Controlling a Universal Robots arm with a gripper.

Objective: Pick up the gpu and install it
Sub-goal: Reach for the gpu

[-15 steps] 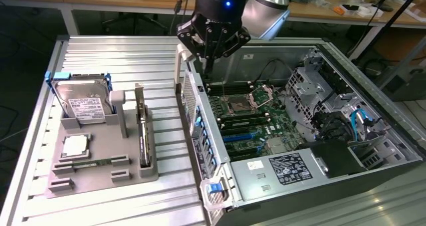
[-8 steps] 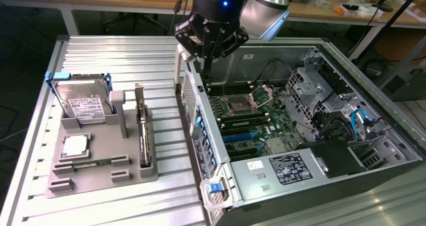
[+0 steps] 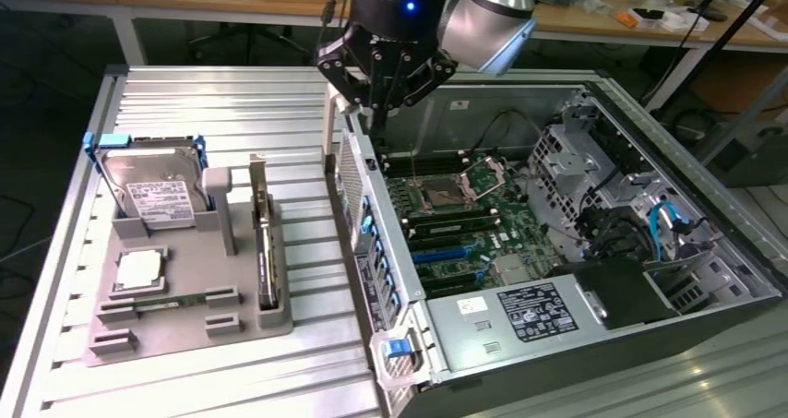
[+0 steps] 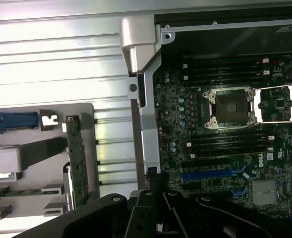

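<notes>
On the ribbed table [image 3: 221,104], well off to the exterior view's left of the computer case [image 3: 369,243], a grey holder [image 3: 246,326] carries the spare parts. At its side farthest from the case sits the hard drive [image 3: 158,197] in a blue caddy. On the side nearer the case the gpu [image 3: 262,252] stands on edge in a slot, a thin dark strip, untouched and apart from the arm.

Judged from its looks, the card is light and stiff but delicate. It is a bare board studded with small components, with a contact edge that should not be scraped or bent. Only its upper long edge is free, so a hold across its thin faces there, near the middle for balance, seems the safest grasp. A squeeze on the components risks damage, and a hold far toward one end would let it tilt.

Above the case's wall nearest the holder, toward its far end, hangs the gripper [image 3: 369,113]. It stands shut, and nothing can be seen in its hold.

Inside the case lies the motherboard [image 3: 462,220], with blue expansion slots [image 3: 444,252] bare and no card seated in them.
</notes>
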